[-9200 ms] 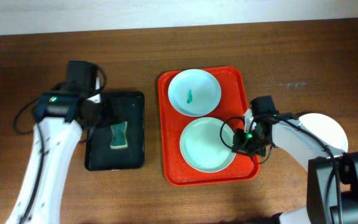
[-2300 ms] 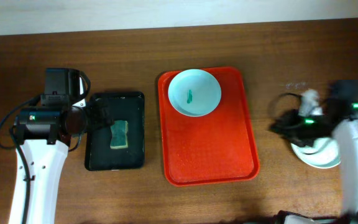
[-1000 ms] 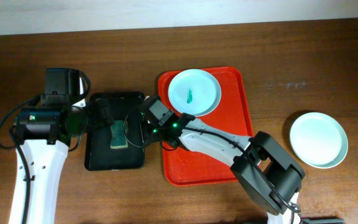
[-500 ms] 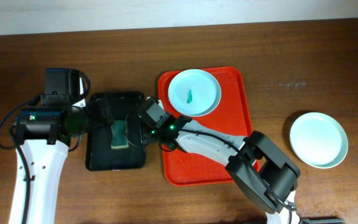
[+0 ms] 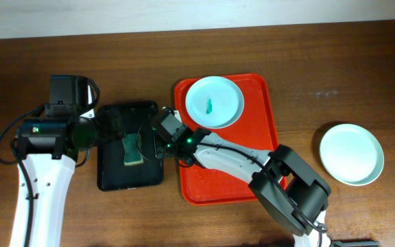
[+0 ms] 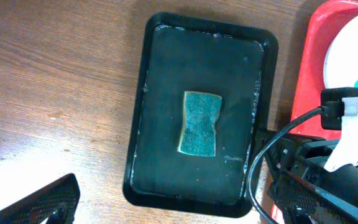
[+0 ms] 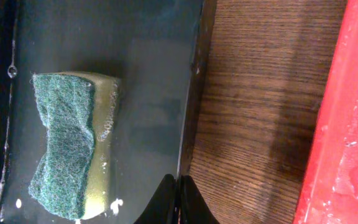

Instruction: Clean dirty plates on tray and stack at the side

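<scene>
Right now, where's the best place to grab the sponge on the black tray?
Pinch the sponge across its narrow waist, coming straight down from above: it lies flat in the black tray, scrub side up, both long sides clear.

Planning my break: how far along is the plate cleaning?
Done: a clean-looking pale plate sits on the table right of the red tray; any beneath it are hidden. In hand: the right hand pinches the black tray rim near the sponge. Left: wiping and stacking the smeared plate.
</scene>
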